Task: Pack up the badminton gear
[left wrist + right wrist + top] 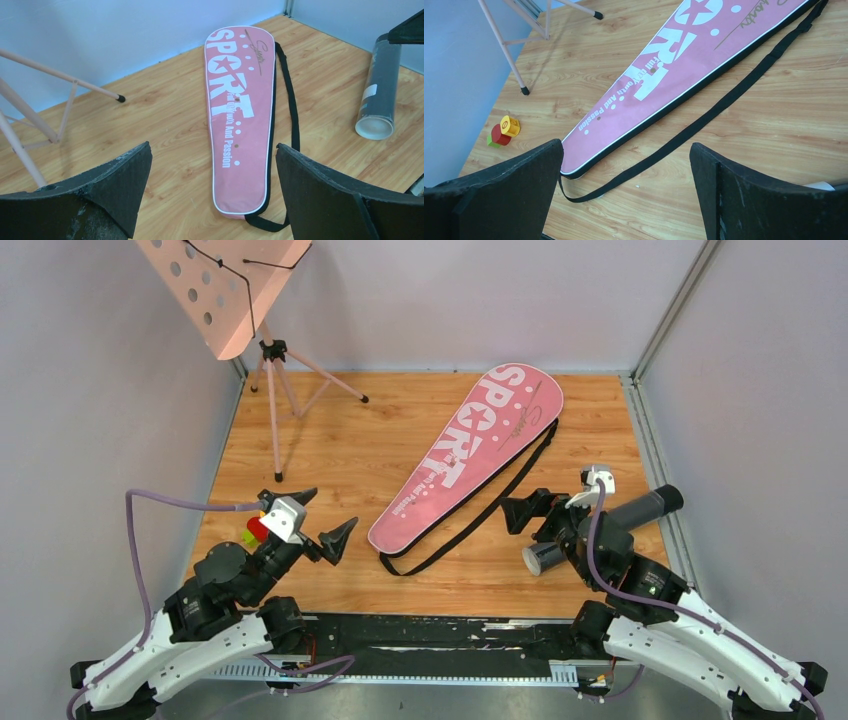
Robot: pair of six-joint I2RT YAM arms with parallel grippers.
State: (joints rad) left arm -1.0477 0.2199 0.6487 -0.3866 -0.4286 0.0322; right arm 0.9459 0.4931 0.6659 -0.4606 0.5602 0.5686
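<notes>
The pink SPORT racket bag (470,455) lies flat and diagonal across the centre of the top view. The black tube (655,505) lies on the wood at centre right, its middle apparently hidden by the right arm (640,580). The left gripper (212,147) and right gripper (624,150) are both spread wide, gripping nothing.

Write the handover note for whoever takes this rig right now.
Left tool: open, holding nothing, high over the table left of the bag's narrow end.
Right tool: open, holding nothing, by the black tube.
Things: the pink racket bag lies flat mid-table. The tube lies on its side at the right, outside the bag. No rackets or shuttlecocks in view.
Done: nothing I can confirm. The bag's contents are hidden.
Left: probably check the bag, then pack the tube.
</notes>
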